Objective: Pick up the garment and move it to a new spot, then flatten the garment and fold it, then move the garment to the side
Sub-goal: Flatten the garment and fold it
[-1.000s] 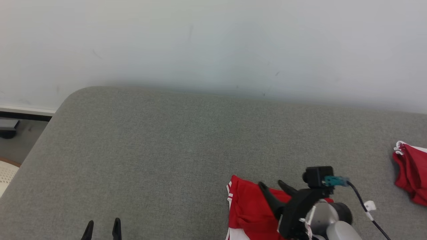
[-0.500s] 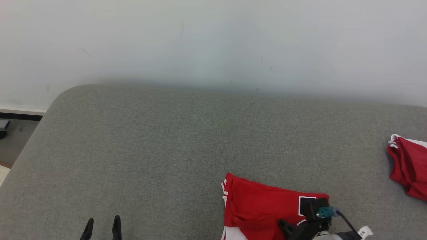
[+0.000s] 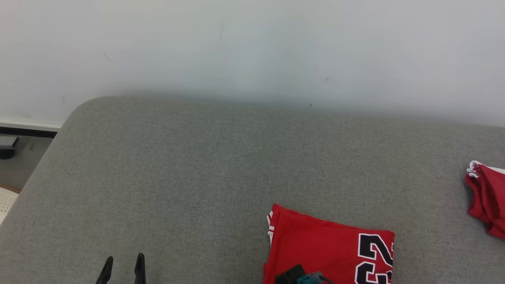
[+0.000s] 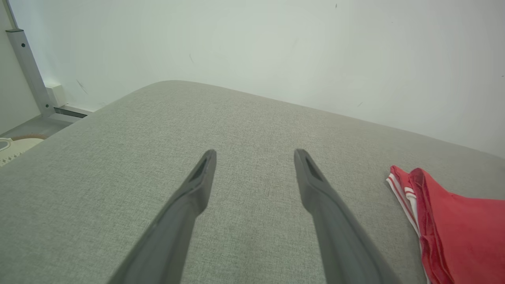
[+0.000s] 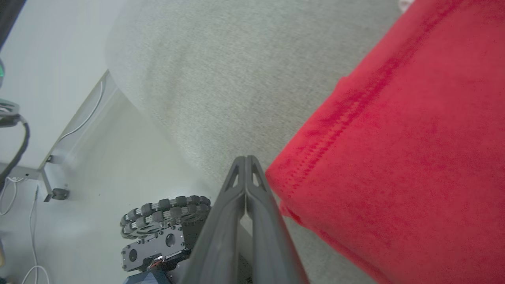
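Jersey (image 3: pixel 327 248) is laid flat and folded on the grey cushion (image 3: pixel 197 177), a tidy red rectangle with a black, white-edged number turned up and white stripes along one edge. The fold is judged done, with only the move to the side left.

Right pincer (image 5: pixel 245 158) is clenched, its fingers pressed flat together with nothing caught between them. The jersey's stitched hem is seen just beside its tips, on their right in the wrist view. Whether cloth is touched cannot be told. A shut, blade-like pincer at that hem is judged suited to being slid under the layers or to nudging them.

Left pincer (image 4: pixel 255 156) is released, its jaws spread wide, and is held low over bare cushion. The jersey is found well off to its right. It is judged to be parked clear of the work.

Close up, the jersey is shown as soft, slightly fuzzy knit with a neat row of stitching, limp stuff whose layers may be slipped apart. The cushion is coarsely woven and rounded at its corner. A second red garment (image 3: pixel 487 197) is left bunched, well apart, beyond the jersey. Below the right pincer a roller-studded wheel (image 5: pixel 165 215) is seen on pale floor (image 5: pixel 79 177).
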Motion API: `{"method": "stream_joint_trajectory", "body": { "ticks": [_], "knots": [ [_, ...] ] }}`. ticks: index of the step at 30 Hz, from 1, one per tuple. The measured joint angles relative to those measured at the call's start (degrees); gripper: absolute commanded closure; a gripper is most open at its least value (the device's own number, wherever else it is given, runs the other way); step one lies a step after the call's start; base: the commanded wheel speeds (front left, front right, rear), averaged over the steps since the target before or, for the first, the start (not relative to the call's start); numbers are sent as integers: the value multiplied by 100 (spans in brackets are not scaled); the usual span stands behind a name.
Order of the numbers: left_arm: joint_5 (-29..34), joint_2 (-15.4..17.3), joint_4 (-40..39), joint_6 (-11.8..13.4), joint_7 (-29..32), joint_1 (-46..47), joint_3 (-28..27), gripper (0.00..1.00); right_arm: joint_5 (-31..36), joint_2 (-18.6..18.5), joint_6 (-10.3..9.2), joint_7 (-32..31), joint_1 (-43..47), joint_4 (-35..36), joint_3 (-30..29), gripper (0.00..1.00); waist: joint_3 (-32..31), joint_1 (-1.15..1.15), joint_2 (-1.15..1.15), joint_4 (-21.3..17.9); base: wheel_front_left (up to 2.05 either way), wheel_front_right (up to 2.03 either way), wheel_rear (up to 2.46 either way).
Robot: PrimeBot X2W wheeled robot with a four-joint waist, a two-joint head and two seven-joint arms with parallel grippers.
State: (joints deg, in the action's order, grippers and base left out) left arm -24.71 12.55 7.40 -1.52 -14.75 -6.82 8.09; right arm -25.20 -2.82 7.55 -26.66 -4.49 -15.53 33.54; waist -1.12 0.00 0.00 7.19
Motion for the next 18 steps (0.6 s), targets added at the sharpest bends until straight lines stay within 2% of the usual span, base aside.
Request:
{"method": "stream_joint_trajectory", "body": {
  "ticks": [2, 4, 5, 6, 7, 8, 9, 17, 18],
  "knots": [
    [-1, 2, -9, 2, -4, -4, -11, 0, -305, 5, 0, -1, -16, 76, 201, 100, -11, 0, 0, 18, 0, 0, 0],
    [-1, 3, -23, 5, -4, -14, -19, 0, -349, 4, 0, 105, -64, 138, 146, 100, -26, 0, 0, 28, 0, 0, 0],
    [-1, 4, -32, 9, -5, -19, -24, 0, -332, 2, 0, 172, -109, 159, 32, 92, -35, 0, 0, 29, 0, 0, 0],
    [-1, 7, -43, 20, -5, -26, -31, 0, -292, 2, 0, 274, -141, 199, -123, 65, -47, 0, 0, 29, 0, 0, 0],
    [-1, 7, -43, 20, -5, -26, -31, 0, -292, 2, 0, 274, -141, 199, -123, 52, -47, 0, 0, 29, 0, 0, 0],
    [-1, 7, -54, 37, -5, -33, -40, 0, -258, 1, 0, 377, -146, 245, -312, 24, -60, 0, 0, 27, 0, 0, 0],
    [-2, 8, -69, 49, -7, -49, -47, 0, -233, 1, 0, 461, -144, 302, -509, 0, -75, 0, 0, 23, 0, 0, 0],
    [-24, -16, -215, 153, -12, -166, -109, 0, 444, -4, 0, 1316, 133, 812, -2402, 0, -216, 0, 0, -103, 0, 0, 0],
    [-35, -37, -236, 164, -12, -175, -126, 0, 621, -8, 0, 1429, 246, 882, -2785, 0, -250, 0, 0, -157, 0, 0, 0]
  ]
}}
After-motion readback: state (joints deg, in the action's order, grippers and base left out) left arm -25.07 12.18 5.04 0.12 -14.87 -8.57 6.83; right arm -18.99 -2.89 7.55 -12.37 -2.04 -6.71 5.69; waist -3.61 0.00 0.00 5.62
